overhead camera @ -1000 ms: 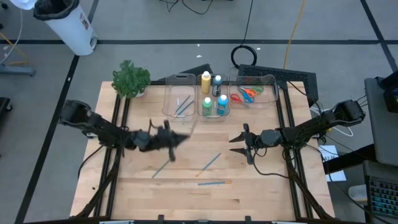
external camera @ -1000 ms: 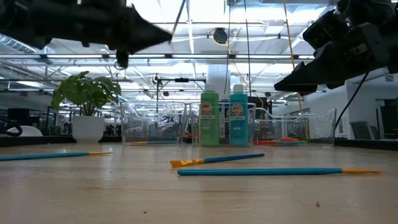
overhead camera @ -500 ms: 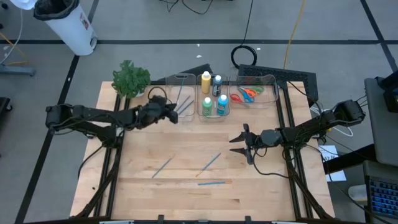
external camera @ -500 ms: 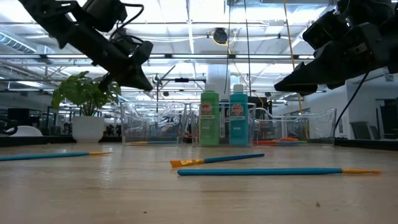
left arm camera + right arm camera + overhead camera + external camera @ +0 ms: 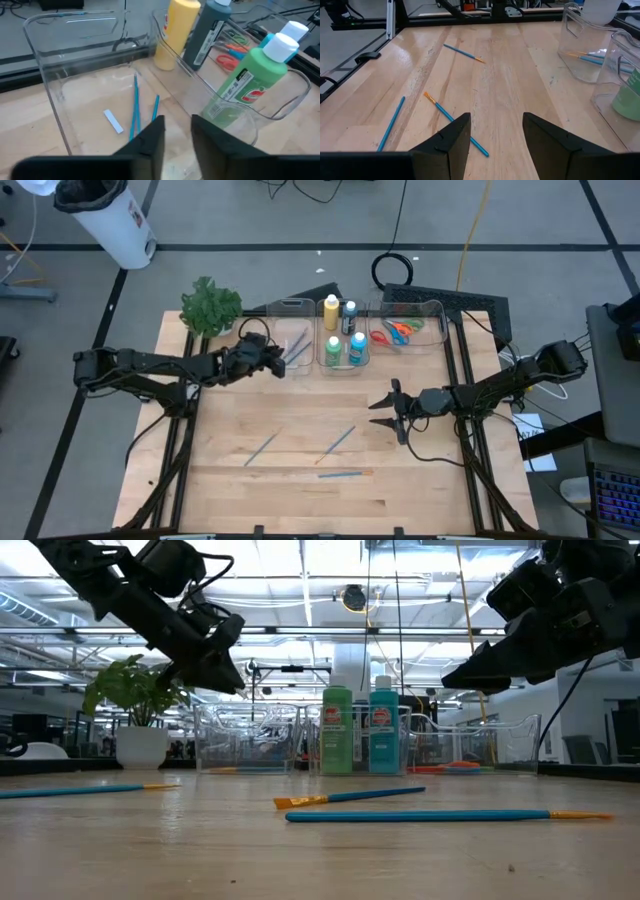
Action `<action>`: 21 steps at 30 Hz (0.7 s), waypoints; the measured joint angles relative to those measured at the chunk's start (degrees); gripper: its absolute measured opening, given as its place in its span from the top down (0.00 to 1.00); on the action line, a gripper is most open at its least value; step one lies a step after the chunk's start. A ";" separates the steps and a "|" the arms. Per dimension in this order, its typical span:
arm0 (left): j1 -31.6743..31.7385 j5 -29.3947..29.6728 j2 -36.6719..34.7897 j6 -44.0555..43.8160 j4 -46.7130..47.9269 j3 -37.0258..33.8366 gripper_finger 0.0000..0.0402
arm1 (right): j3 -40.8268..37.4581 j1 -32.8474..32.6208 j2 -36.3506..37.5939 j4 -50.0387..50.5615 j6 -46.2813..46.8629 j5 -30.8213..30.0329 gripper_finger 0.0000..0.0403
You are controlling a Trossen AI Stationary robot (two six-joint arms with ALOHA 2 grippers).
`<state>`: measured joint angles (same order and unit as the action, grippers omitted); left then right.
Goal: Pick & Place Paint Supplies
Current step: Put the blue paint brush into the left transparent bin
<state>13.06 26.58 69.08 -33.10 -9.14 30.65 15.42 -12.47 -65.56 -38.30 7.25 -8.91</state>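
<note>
My left gripper (image 5: pixel 278 361) hangs above the near-left corner of the left clear bin (image 5: pixel 270 330), tipped down toward it. Its fingers (image 5: pixel 150 140) are narrowly open with nothing between them. Two blue paintbrushes (image 5: pixel 135 107) lie flat on that bin's floor. The middle bin holds yellow (image 5: pixel 331 310), dark (image 5: pixel 349 315), green (image 5: pixel 333 350) and blue (image 5: pixel 357 346) paint bottles, standing upright. Scissors (image 5: pixel 398 330) lie in the right bin. Three more paintbrushes (image 5: pixel 262 446), (image 5: pixel 340 440), (image 5: pixel 345 474) lie on the table. My right gripper (image 5: pixel 385 412) hovers open above the table's right middle.
A leafy plant (image 5: pixel 210 307) stands at the far left corner of the table. A small white strip (image 5: pixel 113 121) lies in the left bin beside the brushes. The three bins stand in a row along the far edge. Three paintbrushes lie on the wood between the grippers and the near edge.
My left gripper has swung from over the middle of the table toward the far edge, to the left bin, turning as it went; it is now moving slowly there and opening. The brushes on the table have stayed put.
</note>
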 joint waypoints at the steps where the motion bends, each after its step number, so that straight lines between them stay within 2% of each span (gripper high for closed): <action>1: -0.01 -0.15 0.00 0.03 -0.24 0.00 0.71 | 0.01 0.00 0.00 0.00 0.00 0.00 0.58; 3: -0.15 -3.63 -0.28 1.31 -0.42 0.00 0.64 | 0.01 0.00 0.00 0.00 -0.06 0.00 0.58; 7: -1.84 -17.44 -3.71 6.74 -0.79 0.00 0.53 | 0.00 0.00 0.00 0.00 -0.36 0.00 0.58; 9: -4.34 -23.14 -5.12 6.91 0.46 0.00 0.50 | 0.01 0.00 0.00 0.00 -0.39 0.00 0.58; 11: -8.68 -26.39 -5.44 6.13 0.99 0.00 0.49 | 0.01 0.00 0.00 -0.02 -0.41 0.00 0.58; 15: -19.70 -25.53 -4.15 5.79 1.77 0.00 0.49 | 0.02 -0.01 0.00 -0.07 -0.57 0.00 0.58; 18: -27.90 -21.41 -0.72 5.35 2.27 -0.03 0.48 | 0.02 -0.02 0.00 -0.19 -0.59 0.00 0.58; 21: -34.11 -15.32 3.96 1.12 1.82 0.00 0.48 | 0.00 -0.02 0.00 -0.35 -0.52 0.00 0.58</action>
<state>-21.05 11.26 73.03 -31.98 -7.33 30.65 15.42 -12.49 -65.56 -38.66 6.72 -8.91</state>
